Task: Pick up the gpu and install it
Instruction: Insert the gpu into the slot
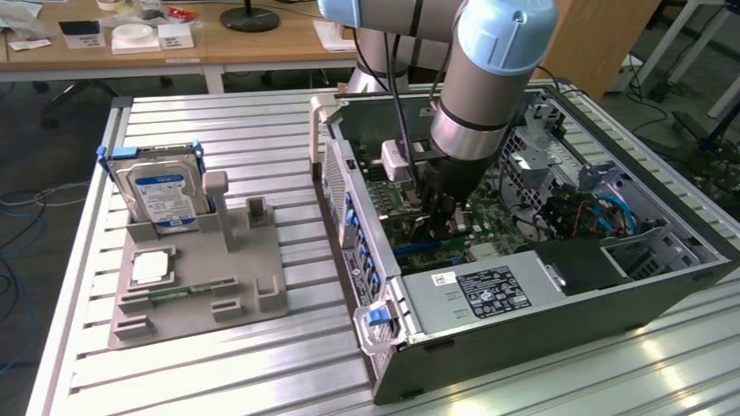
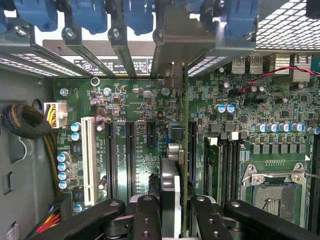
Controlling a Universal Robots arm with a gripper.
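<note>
Gripper (image 2: pixel 172 212): fingers (image 2: pixel 146 215) closed partway on the gpu (image 2: pixel 172 175), pressing on its two faces; card held edge-on, upright, between them.

Gpu: in the grip, down inside the case (image 1: pixel 555 312), its far end reaching toward the rear bracket (image 2: pixel 175 30). Lower edge just above or at the board; whether it is seated in a slot cannot be told.

Motherboard (image 2: pixel 135 100): green, directly beneath the gripper. Black expansion slots (image 2: pixel 131 155) and one white slot (image 2: pixel 89 160) lie to one side of the card; memory slots (image 2: pixel 225 165) and the CPU socket (image 2: pixel 272 187) to the other.

Blue latches (image 2: pixel 137 15): beyond the card's far end, along the case's rear wall.

Arm (image 1: pixel 486 78): reaches down into the open case from above.

Power supply (image 1: pixel 491 295): in the case, near the gripper.

Grey holder (image 1: pixel 197 277): well apart from the gripper, outside the case on the slatted table (image 1: pixel 231 381). Carries a hard drive (image 1: pixel 162 195) standing upright and a memory stick (image 1: pixel 173 295) standing on its long edge.
</note>
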